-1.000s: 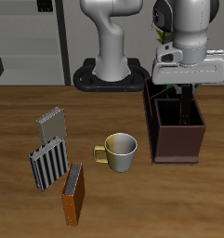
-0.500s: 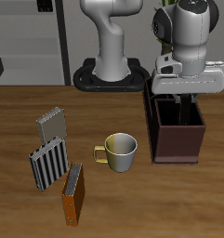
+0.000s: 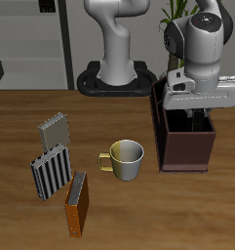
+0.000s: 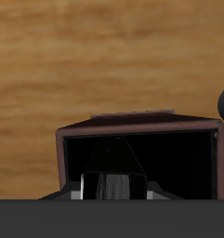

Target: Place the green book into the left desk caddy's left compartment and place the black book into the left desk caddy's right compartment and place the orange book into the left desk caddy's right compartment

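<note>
My gripper hangs over the dark maroon left desk caddy, its fingers reaching down inside the walls. It is shut on the black book, which stands on edge between the fingers and is lowered into a wide, dark section of the caddy. From the exterior view the book is mostly hidden by the gripper and the caddy wall. The orange book lies on the table near the front edge, far from the gripper. The green book is hidden from view.
A white and yellow mug stands mid-table between the caddy and the books. A striped book and a plain grey book lie behind the orange book. The robot's base stands at the back.
The gripper has come down toward the caddy and shifted slightly toward the table's front, taking the black book deeper between the walls. Nothing else has moved.
</note>
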Motion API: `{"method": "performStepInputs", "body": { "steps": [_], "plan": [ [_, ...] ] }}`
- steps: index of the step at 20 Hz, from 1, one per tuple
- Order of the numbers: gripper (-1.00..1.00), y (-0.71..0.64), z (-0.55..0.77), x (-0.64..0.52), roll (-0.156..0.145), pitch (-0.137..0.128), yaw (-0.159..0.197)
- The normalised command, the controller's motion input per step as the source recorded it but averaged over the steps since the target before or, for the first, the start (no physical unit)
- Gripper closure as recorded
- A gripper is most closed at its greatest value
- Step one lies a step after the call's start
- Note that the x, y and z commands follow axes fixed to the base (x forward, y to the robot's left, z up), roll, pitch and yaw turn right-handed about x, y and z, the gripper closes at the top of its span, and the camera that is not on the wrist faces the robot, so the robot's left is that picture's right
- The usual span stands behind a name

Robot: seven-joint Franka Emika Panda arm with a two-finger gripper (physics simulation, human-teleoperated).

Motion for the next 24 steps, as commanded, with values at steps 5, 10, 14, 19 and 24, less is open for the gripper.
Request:
{"method": "performStepInputs", "body": {
  "steps": [5,10,14,19,24],
  "plan": [
    [-1.00,0.13,0.00,-0.04,0.034,0.026,0.029],
    [-1.00,0.05,0.14,-0.05,0.006,-0.029,0.009],
    [-1.00,0.03,0.15,-0.05,-0.007,-0.027,0.000],
    [-1.00,-0.16,0.20,-0.02,-0.009,-0.010,-0.010],
    [-1.00,-0.41,0.27,0.09,-0.036,-0.006,-0.022]
  ]
}}
